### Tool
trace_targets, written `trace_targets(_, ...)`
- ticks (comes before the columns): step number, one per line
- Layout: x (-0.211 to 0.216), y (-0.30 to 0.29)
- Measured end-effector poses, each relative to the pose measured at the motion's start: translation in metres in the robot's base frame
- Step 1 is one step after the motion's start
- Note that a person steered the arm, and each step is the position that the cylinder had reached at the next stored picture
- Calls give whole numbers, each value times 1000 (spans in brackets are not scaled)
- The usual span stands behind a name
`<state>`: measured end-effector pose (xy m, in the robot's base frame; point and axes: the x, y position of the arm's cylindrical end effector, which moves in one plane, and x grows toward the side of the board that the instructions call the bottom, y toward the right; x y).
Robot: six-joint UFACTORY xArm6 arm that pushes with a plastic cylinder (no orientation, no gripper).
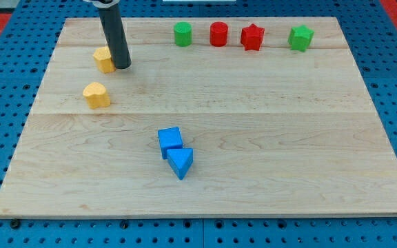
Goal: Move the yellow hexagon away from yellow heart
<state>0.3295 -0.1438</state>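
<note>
The yellow hexagon [103,60] lies near the board's upper left. The yellow heart [96,94] lies just below it, a short gap apart. My tip [122,66] stands on the board right beside the hexagon's right side, touching it or nearly so. The dark rod rises from there out of the view's top.
A green cylinder [182,34], a red cylinder [218,34], a red star [252,37] and a green star [300,38] line the top edge. A blue cube [170,140] and a blue triangle [180,162] touch near the middle. The wooden board [267,138] sits on blue pegboard.
</note>
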Motion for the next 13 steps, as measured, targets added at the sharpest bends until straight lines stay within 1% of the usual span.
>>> trace_targets(8, 5, 15)
trace_targets(9, 8, 63)
trace_targets(10, 8, 186)
trace_targets(11, 4, 330)
trace_targets(12, -54, 417)
trace_targets(13, -99, 386)
